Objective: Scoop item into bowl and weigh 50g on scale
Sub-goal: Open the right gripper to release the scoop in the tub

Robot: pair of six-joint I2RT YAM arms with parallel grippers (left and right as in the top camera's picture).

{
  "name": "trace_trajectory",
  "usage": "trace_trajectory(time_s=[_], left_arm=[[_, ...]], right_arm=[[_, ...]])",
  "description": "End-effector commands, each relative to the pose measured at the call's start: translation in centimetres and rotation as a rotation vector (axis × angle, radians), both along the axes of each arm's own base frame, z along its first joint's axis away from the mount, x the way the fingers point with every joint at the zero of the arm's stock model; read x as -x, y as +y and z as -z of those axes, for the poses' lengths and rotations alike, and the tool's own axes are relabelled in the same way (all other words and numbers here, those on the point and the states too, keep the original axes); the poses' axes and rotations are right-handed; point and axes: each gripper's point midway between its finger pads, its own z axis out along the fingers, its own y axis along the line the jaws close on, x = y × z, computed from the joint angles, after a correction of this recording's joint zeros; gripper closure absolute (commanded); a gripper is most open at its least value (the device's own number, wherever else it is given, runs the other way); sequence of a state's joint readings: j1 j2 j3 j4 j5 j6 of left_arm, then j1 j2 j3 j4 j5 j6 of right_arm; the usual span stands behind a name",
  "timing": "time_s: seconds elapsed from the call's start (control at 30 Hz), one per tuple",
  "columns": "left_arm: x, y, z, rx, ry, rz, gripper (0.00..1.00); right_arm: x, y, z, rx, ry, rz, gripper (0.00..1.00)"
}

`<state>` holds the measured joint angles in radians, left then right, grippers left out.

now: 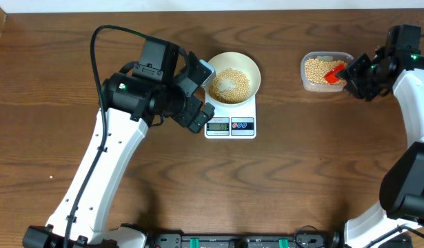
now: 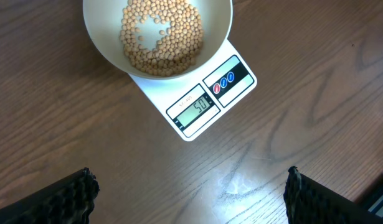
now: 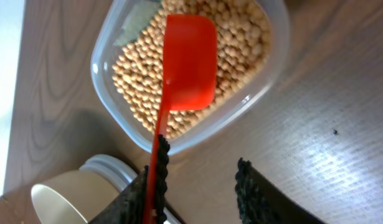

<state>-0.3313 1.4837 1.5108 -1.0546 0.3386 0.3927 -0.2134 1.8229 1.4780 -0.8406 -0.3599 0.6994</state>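
The white bowl (image 1: pixel 232 58) holds tan beans (image 1: pixel 230 84) and stands on the white scale (image 1: pixel 230 126). In the left wrist view the bowl (image 2: pixel 98 37), its beans (image 2: pixel 160 37) and the scale (image 2: pixel 210 99) show; the display reads 50. My left gripper (image 2: pixel 191 193) is open and empty over bare table, to the left of the scale (image 1: pixel 198 116). My right gripper (image 3: pixel 200 180) is open at the clear tub (image 3: pixel 266 81) of beans (image 3: pixel 241 43). The red scoop (image 3: pixel 191 62) lies over the tub, its handle against my left finger. It also shows in the overhead view (image 1: pixel 334 71).
The clear tub (image 1: pixel 308 84) sits at the back right, with my right gripper (image 1: pixel 353 77) at its right side. The white bowl stands well to the left of my right gripper. The left arm reaches over the table's middle left.
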Motion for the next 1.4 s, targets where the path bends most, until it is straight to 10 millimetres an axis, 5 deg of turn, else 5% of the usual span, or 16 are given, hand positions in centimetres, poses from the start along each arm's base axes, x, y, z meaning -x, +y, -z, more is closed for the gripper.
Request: trace_trajectory(time_s=[0.0,0.77,1.37], left_arm=[[-0.2,-0.3,-0.4,0.011,-0.004,0.004,0.02],[-0.2,-0.3,-0.4,0.011,-0.004,0.004,0.02],[-0.2,-0.3,-0.4,0.011,-0.004,0.004,0.02]], right_arm=[[0.7,-0.6,0.2,-0.026,0.021,0.019,0.55],[3.8,-3.2,1.1,0.037,0.085,-0.098,0.16],[3.0,-4.0,1.4,0.12,-0.002,-0.234,0.13]])
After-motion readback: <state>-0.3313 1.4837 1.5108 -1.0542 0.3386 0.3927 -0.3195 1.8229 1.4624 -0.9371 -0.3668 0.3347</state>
